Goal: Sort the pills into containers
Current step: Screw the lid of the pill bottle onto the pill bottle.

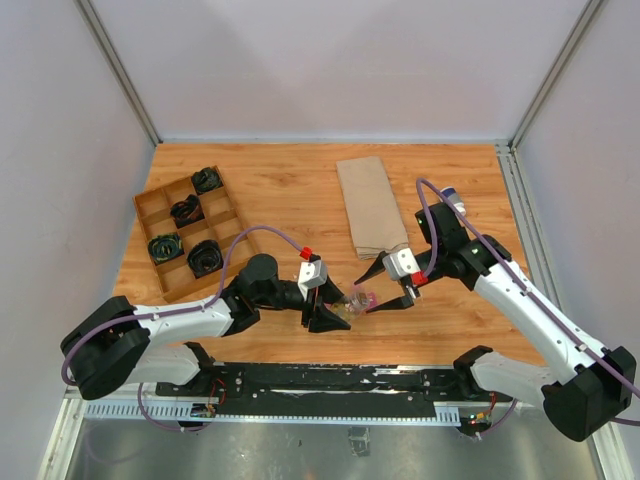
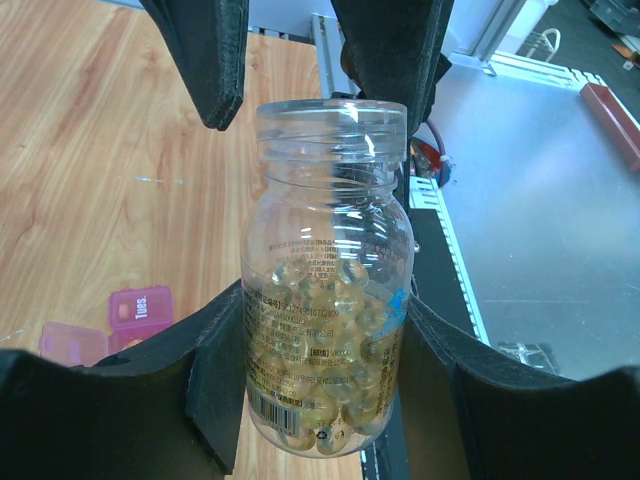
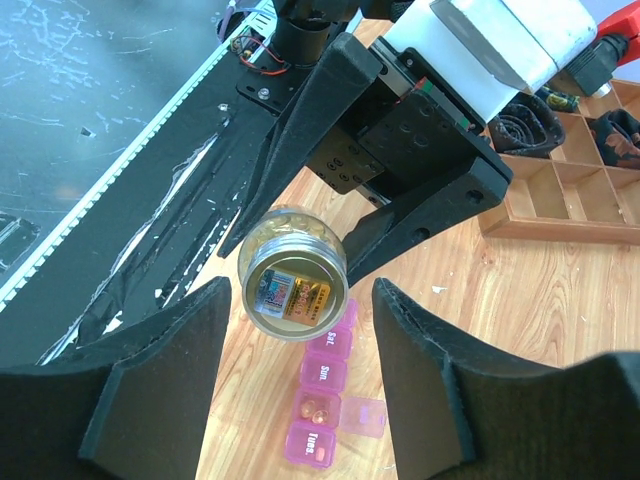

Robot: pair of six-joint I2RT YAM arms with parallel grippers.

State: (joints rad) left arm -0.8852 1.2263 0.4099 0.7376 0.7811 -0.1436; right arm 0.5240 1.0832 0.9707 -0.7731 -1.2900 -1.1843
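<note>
A clear bottle [image 2: 327, 280] with its clear cap on, half full of yellow gel pills [image 2: 320, 330], is held above the table by my left gripper [image 2: 325, 310], which is shut on its lower body. The bottle [image 3: 295, 272] is tilted, mouth toward the right wrist camera. My right gripper [image 3: 302, 292] is open; its fingers [image 2: 215, 60] flank the bottle's neck with a gap on each side. The pink containers [image 3: 328, 395] lie on the table just under the bottle's mouth. One compartment [image 3: 318, 408] stands open with a few pills inside. From above, the bottle [image 1: 347, 306] and containers [image 1: 364, 298] sit between both grippers.
A brown wooden divided tray [image 1: 150, 205] with black items is at the back left. A flat brown paper bag [image 1: 372, 205] lies behind the right gripper [image 1: 387, 288]. The table's near edge and black base rail [image 1: 330, 378] run just below the left gripper [image 1: 328, 312].
</note>
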